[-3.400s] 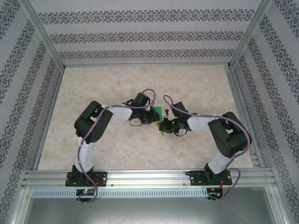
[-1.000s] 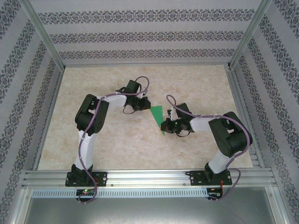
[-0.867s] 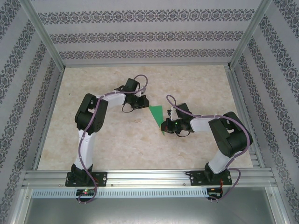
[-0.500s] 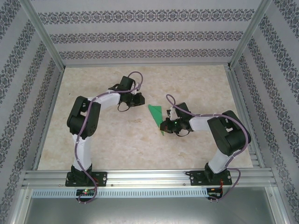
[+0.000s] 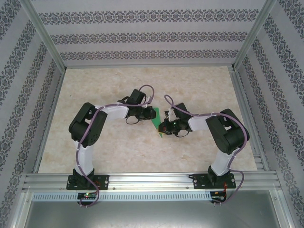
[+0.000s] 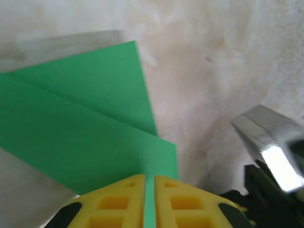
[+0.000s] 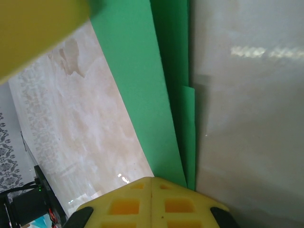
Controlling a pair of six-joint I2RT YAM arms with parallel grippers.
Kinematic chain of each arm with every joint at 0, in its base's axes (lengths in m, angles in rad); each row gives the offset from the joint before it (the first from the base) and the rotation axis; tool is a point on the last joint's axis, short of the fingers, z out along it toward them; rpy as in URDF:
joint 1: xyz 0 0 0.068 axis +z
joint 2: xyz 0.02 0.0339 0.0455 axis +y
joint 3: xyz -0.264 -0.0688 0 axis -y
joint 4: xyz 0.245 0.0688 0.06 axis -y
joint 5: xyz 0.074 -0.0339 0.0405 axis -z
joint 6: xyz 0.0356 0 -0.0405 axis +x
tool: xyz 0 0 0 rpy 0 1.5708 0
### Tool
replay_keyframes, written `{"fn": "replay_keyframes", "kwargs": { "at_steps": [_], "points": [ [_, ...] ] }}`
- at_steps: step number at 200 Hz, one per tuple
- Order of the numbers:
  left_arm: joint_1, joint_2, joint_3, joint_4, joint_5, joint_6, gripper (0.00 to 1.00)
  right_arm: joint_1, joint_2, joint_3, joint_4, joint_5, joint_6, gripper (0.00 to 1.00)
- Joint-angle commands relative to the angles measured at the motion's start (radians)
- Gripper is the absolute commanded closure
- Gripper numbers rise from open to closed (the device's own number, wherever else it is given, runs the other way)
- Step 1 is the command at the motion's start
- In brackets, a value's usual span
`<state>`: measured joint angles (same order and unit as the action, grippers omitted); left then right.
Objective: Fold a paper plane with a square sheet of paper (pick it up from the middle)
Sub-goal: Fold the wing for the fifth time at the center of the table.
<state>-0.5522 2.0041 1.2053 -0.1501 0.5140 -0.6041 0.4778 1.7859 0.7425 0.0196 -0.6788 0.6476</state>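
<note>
The paper plane (image 5: 156, 116) is a narrow, folded bright green shape lying on the table between my two grippers. My left gripper (image 5: 148, 115) is at its far end; in the left wrist view the yellow fingertips (image 6: 128, 190) stand almost together over the flat green layers (image 6: 85, 123), with a thin slit between them. My right gripper (image 5: 164, 128) is at the near end. The right wrist view has its jaws (image 7: 152, 183) closed tight where the long green folds (image 7: 142, 85) run out from the tips.
The beige marbled table (image 5: 109, 142) has open room to the left, right and rear. Patterned walls and metal posts (image 5: 47, 47) enclose it. A blurred yellow finger of the left gripper (image 7: 33, 33) crosses the right wrist view's corner. The right gripper's body (image 6: 273, 156) shows beside the paper.
The left gripper had pulled back left and away from the paper; it has now swung back onto the paper's far end. The right gripper has stayed on the near end, shifting slightly left.
</note>
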Motion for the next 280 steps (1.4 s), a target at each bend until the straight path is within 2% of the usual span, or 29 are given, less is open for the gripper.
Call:
{"fn": "replay_keyframes", "kwargs": {
  "at_steps": [1, 24, 57, 101, 151, 238, 280],
  "points": [
    [0.002, 0.034, 0.030, 0.007, -0.041, -0.007, 0.87, 0.013, 0.018, -0.022, -0.068, 0.049, -0.028, 1.00],
    [0.002, 0.055, 0.049, -0.034, -0.090, 0.004, 0.88, 0.019, -0.023, -0.005, -0.054, 0.052, -0.038, 1.00],
    [0.001, 0.082, 0.054, -0.064, -0.098, 0.007, 0.89, 0.034, -0.052, 0.065, -0.066, 0.097, -0.057, 0.99],
    [0.001, 0.085, 0.050, -0.078, -0.099, 0.009, 0.89, 0.038, 0.021, 0.146, -0.073, 0.156, -0.068, 1.00],
    [0.001, 0.096, 0.060, -0.097, -0.102, 0.007, 0.89, 0.038, 0.084, 0.193, -0.068, 0.140, -0.081, 0.99],
    [0.001, 0.144, 0.098, -0.223, -0.186, -0.018, 0.90, 0.039, 0.015, 0.071, -0.197, 0.016, -0.228, 1.00],
    [0.001, 0.151, 0.103, -0.226, -0.191, -0.021, 0.90, 0.038, -0.029, 0.010, -0.240, 0.034, -0.245, 1.00]
  ]
}}
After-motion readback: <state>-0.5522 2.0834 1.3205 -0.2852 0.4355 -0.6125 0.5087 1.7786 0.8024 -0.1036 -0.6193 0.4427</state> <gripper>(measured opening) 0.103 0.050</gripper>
